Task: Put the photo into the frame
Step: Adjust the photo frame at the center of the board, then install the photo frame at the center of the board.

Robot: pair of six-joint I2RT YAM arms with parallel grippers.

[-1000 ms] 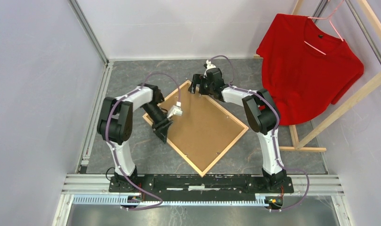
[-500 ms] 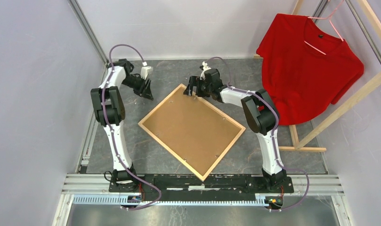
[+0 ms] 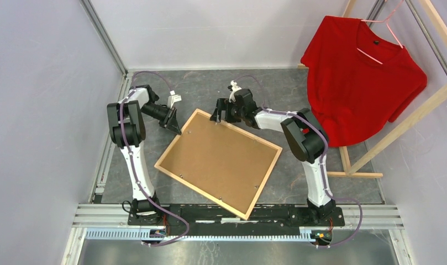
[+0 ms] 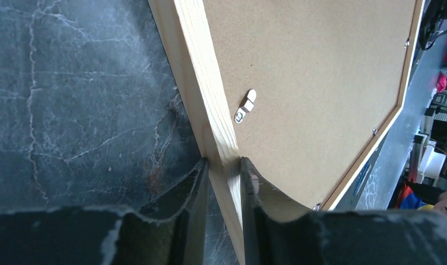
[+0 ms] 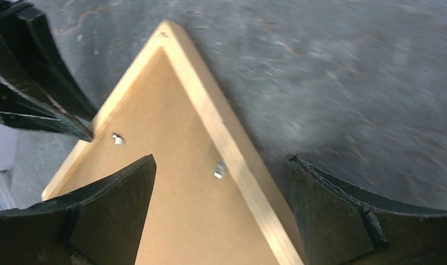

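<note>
Frame swivels round; left fingers now pinch its rail, right fingers gape over the next rail near the corner, likely just repositioning.

Surface: dark grey table in front of me, with pale veins and cracks across it.
On it: the frame, lying with its brown fibreboard back up, light wooden rails all round.
Frame lie: askew, one corner towards the far wall, the opposite corner towards me.
Right of the frame: foot of a wooden rack on the table, well apart from the frame.
</note>
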